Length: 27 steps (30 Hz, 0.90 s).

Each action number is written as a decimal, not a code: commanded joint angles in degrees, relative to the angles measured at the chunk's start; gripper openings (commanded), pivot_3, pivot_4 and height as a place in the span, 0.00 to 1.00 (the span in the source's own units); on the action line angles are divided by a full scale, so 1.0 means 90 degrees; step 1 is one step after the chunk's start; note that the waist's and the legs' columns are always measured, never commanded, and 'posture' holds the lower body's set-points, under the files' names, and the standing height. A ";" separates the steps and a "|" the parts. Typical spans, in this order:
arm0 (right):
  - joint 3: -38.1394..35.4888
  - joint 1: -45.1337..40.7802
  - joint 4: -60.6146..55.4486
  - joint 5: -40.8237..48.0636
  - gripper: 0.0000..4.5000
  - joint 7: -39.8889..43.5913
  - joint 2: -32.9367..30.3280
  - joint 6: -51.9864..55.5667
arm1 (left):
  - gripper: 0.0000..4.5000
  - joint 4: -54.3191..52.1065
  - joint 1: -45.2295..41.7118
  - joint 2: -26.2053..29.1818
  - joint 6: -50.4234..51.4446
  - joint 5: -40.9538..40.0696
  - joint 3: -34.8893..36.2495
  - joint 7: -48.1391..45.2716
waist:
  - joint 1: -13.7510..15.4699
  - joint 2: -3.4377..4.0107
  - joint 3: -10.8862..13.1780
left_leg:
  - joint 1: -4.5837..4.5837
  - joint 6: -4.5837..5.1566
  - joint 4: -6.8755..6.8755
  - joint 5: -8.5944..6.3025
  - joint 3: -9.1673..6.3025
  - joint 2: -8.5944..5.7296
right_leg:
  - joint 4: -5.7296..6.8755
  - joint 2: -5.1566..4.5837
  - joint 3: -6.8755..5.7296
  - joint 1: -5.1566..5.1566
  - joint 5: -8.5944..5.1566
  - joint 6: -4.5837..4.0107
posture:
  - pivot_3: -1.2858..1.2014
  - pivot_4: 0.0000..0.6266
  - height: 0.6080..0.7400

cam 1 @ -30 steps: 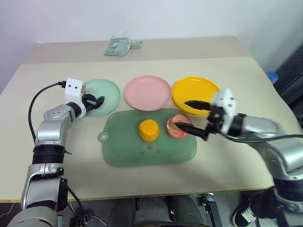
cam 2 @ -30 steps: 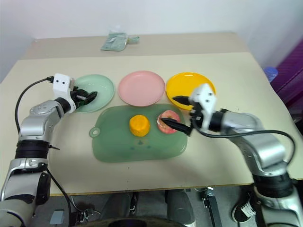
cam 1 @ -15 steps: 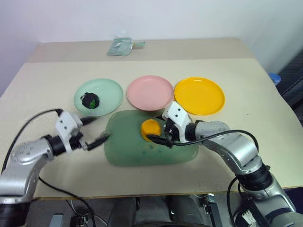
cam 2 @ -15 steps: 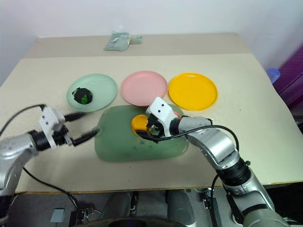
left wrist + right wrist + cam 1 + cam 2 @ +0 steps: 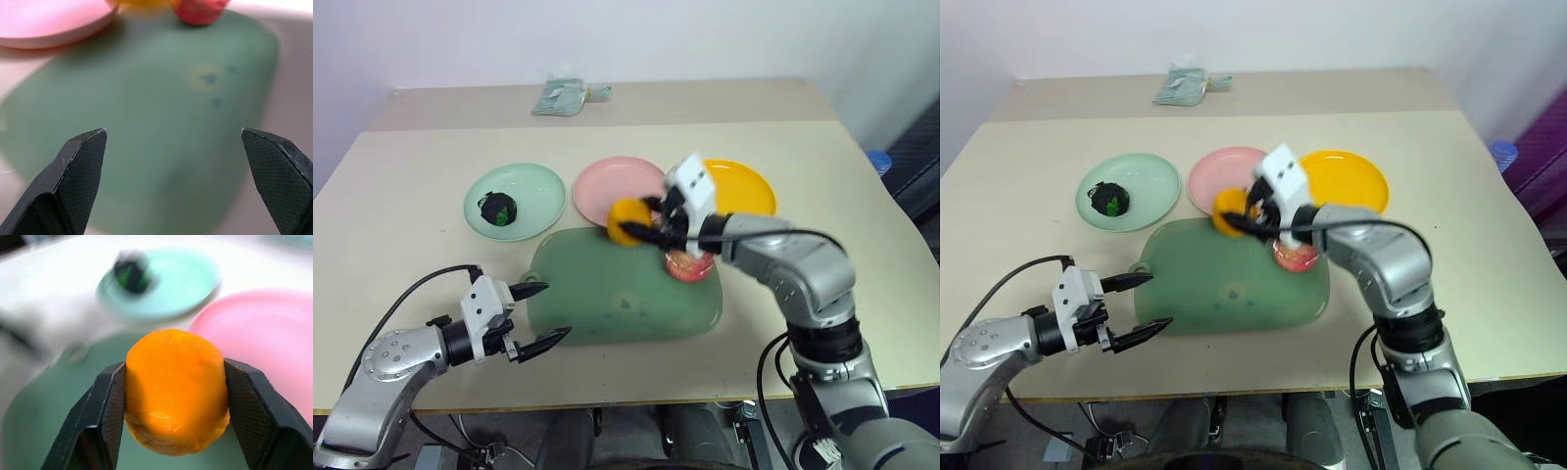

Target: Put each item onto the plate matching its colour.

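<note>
My right gripper (image 5: 636, 223) is shut on the orange item (image 5: 176, 391) and holds it in the air over the tray's far edge, beside the pink plate (image 5: 607, 184). The pink-red item (image 5: 688, 264) lies on the dull green tray (image 5: 607, 308), just under that arm. On the mint green plate (image 5: 536, 191) sits the dark green item (image 5: 497, 209). The yellow plate (image 5: 749, 191) carries nothing. Low at the tray's near left corner, my left gripper (image 5: 553, 310) stands open with nothing between its fingers.
A small pale green packet (image 5: 558, 96) lies at the table's far edge. The three plates stand in a row just beyond the tray. The tray's ring handle (image 5: 1139, 271) points toward my left gripper. A blue object (image 5: 878, 160) is off the table's right side.
My right gripper has shut on the orange item and lifted it off the tray toward the pink plate. My left arm has pulled back from the mint plate, leaving the dark green item there.
</note>
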 commanded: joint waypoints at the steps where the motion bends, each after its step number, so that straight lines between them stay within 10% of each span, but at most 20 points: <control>1: -0.0497 -0.0431 0.1163 -0.0507 0.53 -0.0464 -0.0286 -0.0269 | 1.00 -0.0310 -0.0020 -0.0107 -0.0192 0.0058 -0.0286 0.0000 | -0.0003 0.0000 -0.0001 | 0.0002 0.0000 0.0000 0.0000 0.0001 -0.0001 | 0.0000 0.0001 0.0000 0.0002 0.0000 0.0000 | 0.52 0.24 1.00; 7: -0.0280 -0.0663 0.3348 -0.1378 0.53 -0.0430 -0.0608 -0.1669 | 1.00 -0.0364 -0.0191 -0.0282 -0.0200 0.0203 -0.0685 0.0182 | -0.0041 0.0004 0.0001 | 0.0003 0.0002 -0.0006 -0.0001 0.0016 -0.0006 | -0.0004 0.0007 0.0005 -0.0002 0.0000 -0.0001 | 0.52 0.24 1.00; 12: -0.0326 -0.0470 0.2847 -0.1280 0.99 0.0330 -0.0766 -0.2469 | 1.00 -0.0495 -0.0241 -0.0232 -0.0071 0.0159 -0.0658 0.0324 | -0.0148 0.0022 0.0011 | 0.0000 0.0003 -0.0011 -0.0001 0.0022 0.0001 | 0.0002 0.0017 0.0017 -0.0015 0.0000 -0.0001 | 0.52 0.24 1.00; 20: -0.0653 0.1609 0.0169 0.0293 0.99 0.2984 -0.2200 -0.2298 | 1.00 -0.0574 -0.0367 -0.0093 0.0162 0.0007 -0.0506 0.0396 | -0.0006 0.0020 0.0010 | 0.0007 0.0010 -0.0007 -0.0005 0.0007 0.0010 | -0.0019 0.0011 0.0009 0.0015 0.0000 0.0001 | 0.52 0.24 1.00; 27: 0.0351 0.2127 0.0428 -0.0614 0.99 0.2778 -0.2369 -0.2507 | 1.00 -0.0447 -0.0555 -0.0033 0.0199 -0.0053 -0.0465 0.0283 | -0.0045 0.0025 0.0006 | 0.0022 0.0010 -0.0004 -0.0006 0.0014 0.0008 | -0.0012 0.0024 0.0011 0.0021 0.0000 -0.0001 | 0.52 0.24 1.00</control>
